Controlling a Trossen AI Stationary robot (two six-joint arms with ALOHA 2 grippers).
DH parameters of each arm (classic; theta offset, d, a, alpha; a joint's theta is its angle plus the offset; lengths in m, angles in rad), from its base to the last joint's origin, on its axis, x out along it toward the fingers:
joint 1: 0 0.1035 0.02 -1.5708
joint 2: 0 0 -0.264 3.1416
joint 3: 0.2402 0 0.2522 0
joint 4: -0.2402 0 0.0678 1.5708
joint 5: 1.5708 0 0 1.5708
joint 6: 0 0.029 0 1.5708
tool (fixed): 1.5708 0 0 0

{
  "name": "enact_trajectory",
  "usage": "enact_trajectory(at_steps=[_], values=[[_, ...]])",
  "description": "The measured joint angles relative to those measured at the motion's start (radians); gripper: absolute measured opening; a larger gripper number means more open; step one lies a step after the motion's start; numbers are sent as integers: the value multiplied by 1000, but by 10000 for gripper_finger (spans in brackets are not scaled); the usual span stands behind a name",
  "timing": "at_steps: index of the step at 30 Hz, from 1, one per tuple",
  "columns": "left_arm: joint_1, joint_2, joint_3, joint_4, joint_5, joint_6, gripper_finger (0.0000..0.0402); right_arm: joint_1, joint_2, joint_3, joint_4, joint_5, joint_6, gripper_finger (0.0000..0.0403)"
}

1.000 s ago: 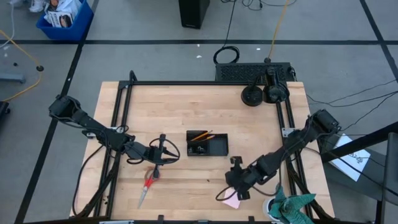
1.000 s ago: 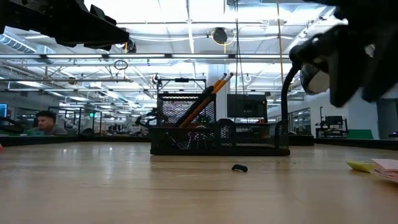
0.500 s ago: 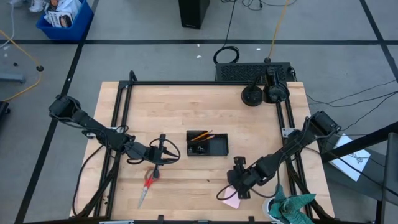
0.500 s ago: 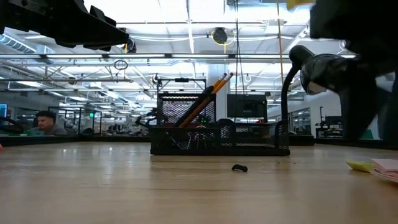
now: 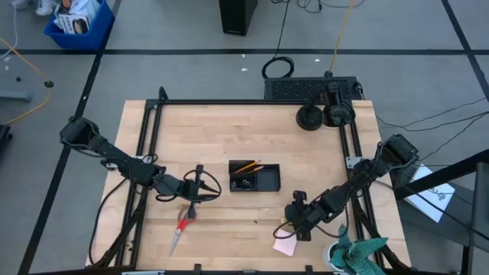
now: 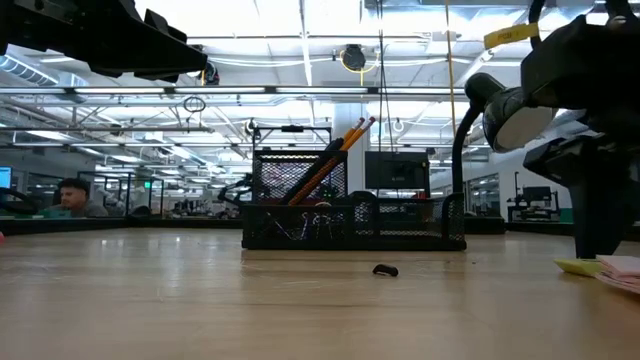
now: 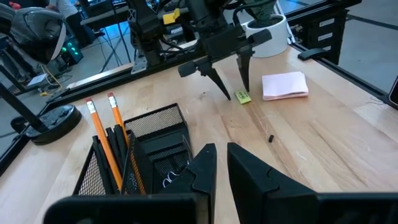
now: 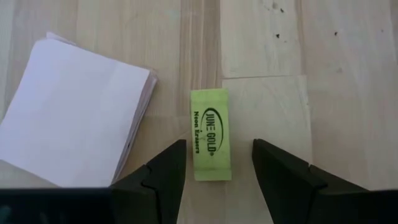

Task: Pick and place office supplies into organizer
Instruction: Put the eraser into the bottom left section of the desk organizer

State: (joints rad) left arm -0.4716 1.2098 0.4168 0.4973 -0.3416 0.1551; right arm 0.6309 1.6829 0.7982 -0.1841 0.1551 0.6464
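From above, the organizer [image 5: 255,176] sits near the middle of the wooden table [image 5: 229,130], with orange pencils [image 5: 246,166] leaning in its left compartment. The left gripper [image 5: 200,186] hovers just left of the organizer, and the red-handled scissors [image 5: 180,226] lie on the table a little nearer the front edge than that gripper. The right gripper [image 5: 294,216] is down toward the front-right of the organizer, with the pink sticky-note pad [image 5: 286,244] just in front of it and a green potted plant farther right at the table's edge. In the low view, the organizer [image 6: 352,217] stands as a mesh tray with the pencils [image 6: 335,158] slanting up out of it; a tiny black binder clip [image 6: 385,270] lies on the wood just in front of it, and a small yellow eraser [image 6: 579,266] lies beside the pink pad [image 6: 622,268] well to the organizer's right, under the right arm. The left wrist view shows the left gripper [image 7: 221,163] empty, its fingers a narrow gap apart, above the table beside the organizer [image 7: 146,155]; beyond it the right gripper [image 7: 231,83] points down over the eraser [image 7: 242,96]. The right wrist view shows the right gripper [image 8: 217,163] with jaws spread wide either side of the eraser [image 8: 210,134], not gripping it; the pad [image 8: 74,112] lies just beside the eraser.
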Motion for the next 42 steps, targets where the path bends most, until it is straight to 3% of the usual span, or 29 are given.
enact_trajectory(at_steps=[6, 12, 19, 29, 42], values=[[0, 0, 0, 0, 0, -1, 47, 21, 4, -2, 15, 56, -15, 164], [0, 0, 0, 0, 0, -3, 47, 20, 5, -3, 11, 86, 15, 104], [0, 0, 0, 0, 0, -3, 47, 19, 5, -5, 39, 108, -57, 40], [0, 0, 0, 0, 0, -2, 47, -8, -51, -8, 100, 176, -109, 63], [0, 0, 0, 0, 0, 4, 47, -145, -90, -5, 517, 154, -486, 55]])
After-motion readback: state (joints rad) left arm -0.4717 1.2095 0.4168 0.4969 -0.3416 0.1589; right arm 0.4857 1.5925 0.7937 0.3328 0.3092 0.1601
